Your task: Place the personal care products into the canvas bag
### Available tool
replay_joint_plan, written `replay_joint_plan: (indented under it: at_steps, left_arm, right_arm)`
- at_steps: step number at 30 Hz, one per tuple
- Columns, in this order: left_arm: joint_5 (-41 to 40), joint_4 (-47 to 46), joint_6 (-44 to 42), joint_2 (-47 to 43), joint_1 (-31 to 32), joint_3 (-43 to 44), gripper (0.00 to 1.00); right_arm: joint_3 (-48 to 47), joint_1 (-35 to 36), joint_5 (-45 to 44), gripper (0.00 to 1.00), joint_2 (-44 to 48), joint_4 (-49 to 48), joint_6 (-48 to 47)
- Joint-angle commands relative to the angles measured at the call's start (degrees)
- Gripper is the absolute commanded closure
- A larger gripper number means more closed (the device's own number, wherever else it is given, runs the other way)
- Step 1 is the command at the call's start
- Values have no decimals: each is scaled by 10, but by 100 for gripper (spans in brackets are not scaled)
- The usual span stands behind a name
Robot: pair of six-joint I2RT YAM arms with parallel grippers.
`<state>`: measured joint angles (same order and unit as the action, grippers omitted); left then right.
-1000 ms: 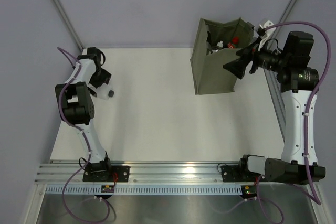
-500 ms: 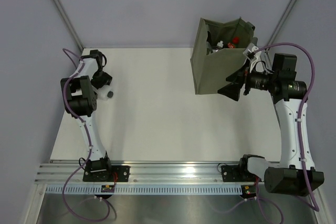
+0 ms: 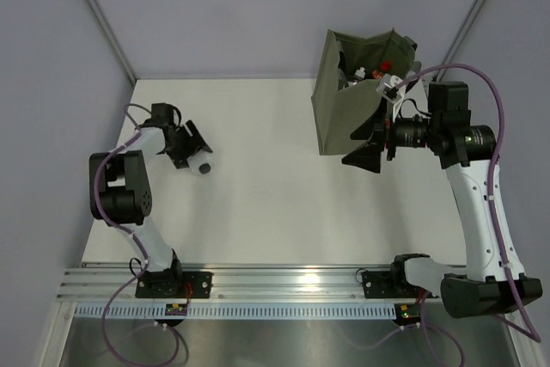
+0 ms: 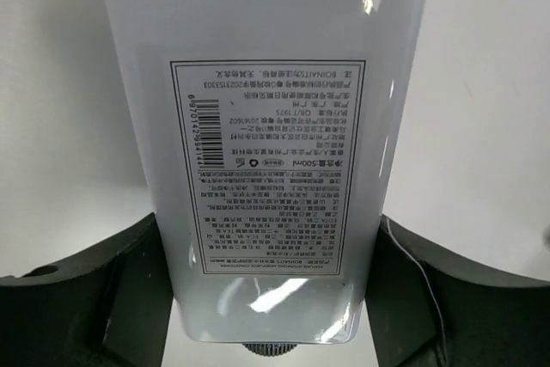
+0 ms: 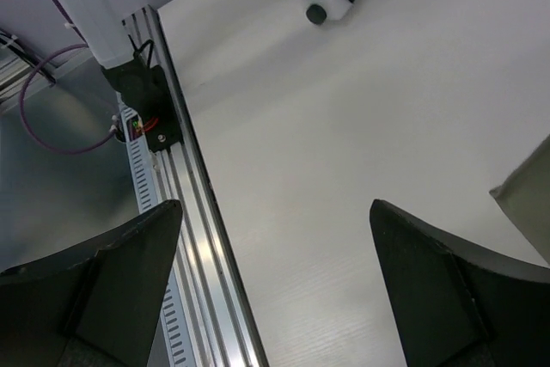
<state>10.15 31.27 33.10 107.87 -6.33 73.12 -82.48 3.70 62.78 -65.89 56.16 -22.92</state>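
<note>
That white bottle [image 4: 275, 58] is smooth glossy plastic, light glaring off it, with a flat printed label [image 4: 279, 165] on it. The black fingers [image 4: 77, 298] on the left gripper [image 4: 275, 307] look like matt plastic. The bag [image 3: 344, 122] is dull olive cloth, kinda creased, zero shine. The table [image 3: 258, 195] is smooth matt white, and the front rail [image 3: 284, 281] is ribbed shiny metal.

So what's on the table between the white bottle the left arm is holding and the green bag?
Nothing: in the top view, only bare white table runs from the white bottle to the green bag.
</note>
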Motion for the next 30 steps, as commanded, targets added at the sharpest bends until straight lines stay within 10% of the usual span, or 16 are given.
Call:
replay_joint_plan:
  at_steps: [1,7,16,30]
  left_arm:
    - [281,-205,-58,-170,91,-105,100]
    - [311,-354,-34,-349,249,-237,100]
    - [202,-490,15,-496,354,-330,100]
    - [178,-512,37,-469,403,-308,100]
  right_arm:
    - [-56,12,66,1,-32,39,-34]
    - [-67,88,66,4,-99,-54,123]
    - [-6,249,-375,1,-129,-245,502]
    - [-55,307,-405,6,-254,-247,582]
